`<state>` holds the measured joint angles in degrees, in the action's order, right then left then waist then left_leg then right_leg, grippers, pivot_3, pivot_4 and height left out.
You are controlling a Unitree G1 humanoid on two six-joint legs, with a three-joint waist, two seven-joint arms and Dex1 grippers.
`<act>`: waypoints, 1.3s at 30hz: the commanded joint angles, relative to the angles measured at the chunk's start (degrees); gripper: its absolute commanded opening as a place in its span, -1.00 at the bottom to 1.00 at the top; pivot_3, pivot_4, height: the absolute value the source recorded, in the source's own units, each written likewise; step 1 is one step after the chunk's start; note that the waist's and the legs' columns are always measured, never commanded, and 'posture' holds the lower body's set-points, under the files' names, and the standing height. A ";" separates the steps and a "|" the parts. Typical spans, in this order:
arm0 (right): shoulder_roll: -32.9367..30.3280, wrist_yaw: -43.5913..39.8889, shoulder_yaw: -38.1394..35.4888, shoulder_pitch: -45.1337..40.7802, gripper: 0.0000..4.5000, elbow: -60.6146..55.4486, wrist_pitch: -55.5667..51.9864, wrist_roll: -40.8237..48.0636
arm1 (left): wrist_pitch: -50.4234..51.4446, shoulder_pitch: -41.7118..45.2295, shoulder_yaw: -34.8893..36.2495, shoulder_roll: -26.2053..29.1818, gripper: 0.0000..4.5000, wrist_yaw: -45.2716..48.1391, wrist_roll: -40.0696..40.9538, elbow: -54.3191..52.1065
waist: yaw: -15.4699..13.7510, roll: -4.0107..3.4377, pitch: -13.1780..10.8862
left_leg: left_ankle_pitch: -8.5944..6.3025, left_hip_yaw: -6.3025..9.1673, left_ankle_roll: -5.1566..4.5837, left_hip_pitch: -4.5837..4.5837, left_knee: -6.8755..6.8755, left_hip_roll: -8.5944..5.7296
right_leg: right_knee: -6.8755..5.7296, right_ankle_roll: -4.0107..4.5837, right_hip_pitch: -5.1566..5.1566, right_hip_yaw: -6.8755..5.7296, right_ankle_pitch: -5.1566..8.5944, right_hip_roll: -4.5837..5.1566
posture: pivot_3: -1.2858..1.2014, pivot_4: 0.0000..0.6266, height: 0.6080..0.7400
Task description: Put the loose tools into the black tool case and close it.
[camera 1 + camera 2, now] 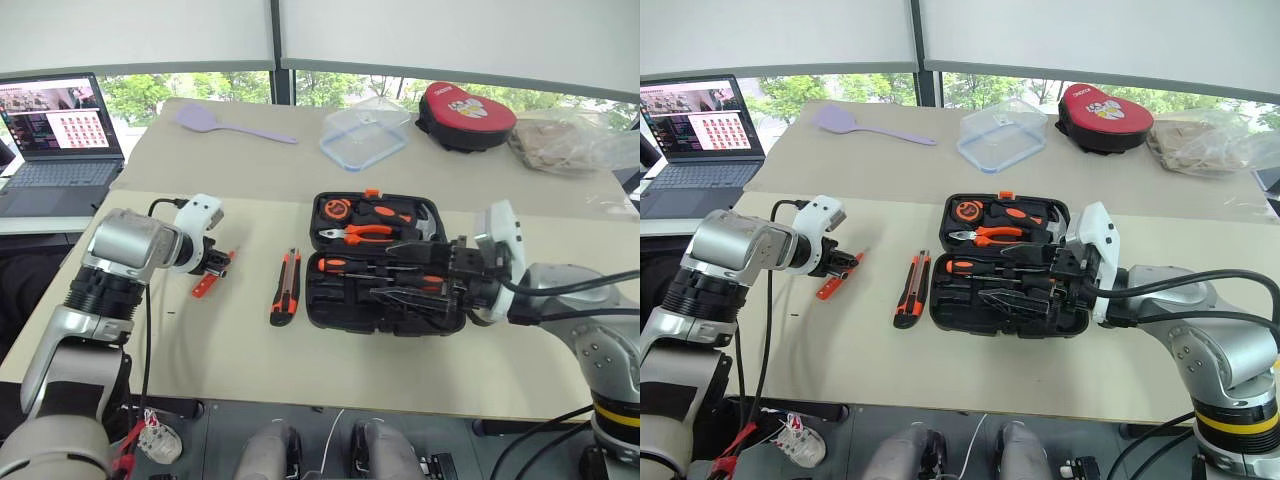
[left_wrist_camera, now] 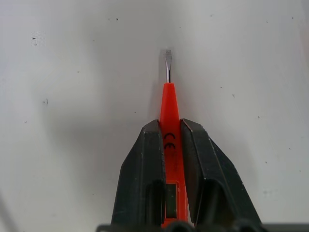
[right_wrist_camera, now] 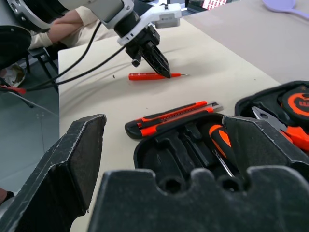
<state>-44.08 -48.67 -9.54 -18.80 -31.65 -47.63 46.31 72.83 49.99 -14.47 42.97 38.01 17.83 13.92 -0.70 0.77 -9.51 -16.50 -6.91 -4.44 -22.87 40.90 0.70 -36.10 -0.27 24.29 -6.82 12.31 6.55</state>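
Observation:
A small orange-red screwdriver (image 2: 169, 101) lies on the table at the left, metal tip pointing away from me. My left gripper (image 1: 213, 264) points down at it and is shut on its shaft, one black finger (image 2: 145, 159) on each side. An orange-and-black utility knife (image 1: 286, 287) lies between it and the black tool case (image 1: 318, 300), which sits open at the table's middle. Two orange-handled screwdrivers lie in the case's near half. My right gripper (image 1: 415, 275) hovers open over the case's near right part, empty.
The case's far half holds pliers (image 1: 360, 233), a tape measure (image 1: 336, 210) and a hammer. On the far table are a purple spatula (image 1: 215, 122), a clear container (image 1: 365, 135), a red-and-black pouch (image 1: 465, 115) and a plastic bag (image 1: 570, 140). A laptop (image 1: 55, 140) stands far left.

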 commanded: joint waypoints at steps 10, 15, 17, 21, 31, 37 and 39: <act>-5.66 -1.02 -4.45 11.00 1.00 -1.03 3.87 -3.52 | -26.42 12.60 -12.19 3.20 -0.96 31.93 -4.10 -2.85 | -0.92 0.08 -0.05 | -0.02 0.04 -0.06 -0.31 0.27 -0.02 | 0.04 0.01 0.11 -0.04 0.00 0.00 | 0.03 -0.52 0.87; -5.60 0.13 -6.65 14.22 1.00 -1.51 4.54 -4.20 | -31.44 18.45 -19.50 -4.92 -0.96 39.67 -8.21 -0.42 | -1.01 0.08 -0.05 | -0.03 0.07 -0.10 -0.32 0.35 -0.03 | 0.03 -0.01 0.07 -0.05 0.01 -0.04 | 0.03 -0.52 0.87; -5.47 0.51 -7.30 15.07 1.00 -1.56 4.73 -4.37 | -32.69 20.35 -21.38 -8.22 -0.96 41.08 -10.11 1.92 | -1.05 0.10 -0.06 | -0.03 0.06 -0.11 -0.37 0.39 -0.03 | 0.02 -0.02 0.09 -0.06 0.01 -0.06 | 0.03 -0.52 0.87; -4.57 2.29 -9.33 17.80 1.00 -3.25 4.71 -3.90 | -35.94 24.57 -25.39 -18.00 -0.96 40.78 -15.03 11.23 | -1.42 0.11 -0.07 | -0.07 0.07 -0.21 -0.44 0.50 -0.02 | 0.01 -0.05 0.12 -0.05 0.03 -0.07 | 0.03 -0.52 0.87; -2.84 5.80 -11.87 21.57 1.00 -6.63 4.38 -3.10 | -38.12 27.46 -25.89 -28.16 -0.96 42.64 -20.68 21.51 | -1.43 0.11 -0.07 | -0.21 0.13 -0.43 -0.55 0.71 0.02 | -0.03 -0.09 0.15 -0.04 0.05 -0.02 | 0.03 -0.52 0.87; -2.41 6.84 -12.40 21.56 1.00 -6.53 4.49 -2.98 | -33.99 25.02 -26.15 -29.76 -0.96 43.62 -21.53 17.29 | -1.46 0.11 -0.07 | -0.29 0.17 -0.56 -0.63 0.81 0.03 | -0.04 -0.10 0.16 -0.03 0.05 0.02 | 0.03 -0.52 0.87; -2.36 7.06 -12.20 21.40 1.00 -6.36 4.56 -2.96 | -33.52 24.28 -26.29 -29.88 -0.96 43.86 -21.84 15.98 | -1.42 0.11 -0.07 | -0.29 0.17 -0.57 -0.64 0.82 0.03 | -0.03 -0.10 0.17 -0.02 0.05 0.03 | 0.03 -0.52 0.87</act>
<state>-46.51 -42.02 -19.72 3.05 -36.61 -44.09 42.45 38.64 74.07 -40.59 13.19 81.22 -3.47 31.91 -2.12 0.88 -9.58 -16.79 -6.74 -5.01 -23.50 41.72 0.73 -36.14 -0.37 24.47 -6.82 12.36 6.57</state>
